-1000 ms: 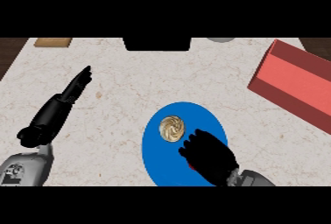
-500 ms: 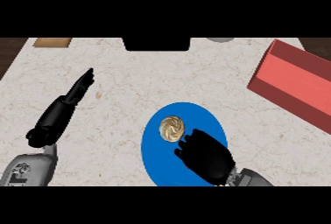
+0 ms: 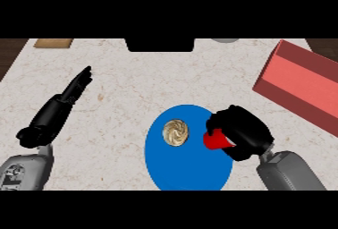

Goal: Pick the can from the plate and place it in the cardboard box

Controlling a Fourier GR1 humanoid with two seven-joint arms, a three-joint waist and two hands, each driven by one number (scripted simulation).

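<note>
Marbled counter [image 3: 132,89] bears blue plate [image 3: 188,172], red box [image 3: 300,85].

A pale, beige-veined marble counter [image 3: 138,85] fills nearly the whole view. Dark wooden floor or cabinetry shows past its far corners, at the upper left [image 3: 13,49] and upper right [image 3: 323,44]. Along the far edge, well beyond the right hand [image 3: 241,132], sit a tan wooden board [image 3: 54,43], a black block [image 3: 160,44], and a small grey object [image 3: 225,40], possibly a bowl's rim. Lighting is even, without strong shadows.
</note>
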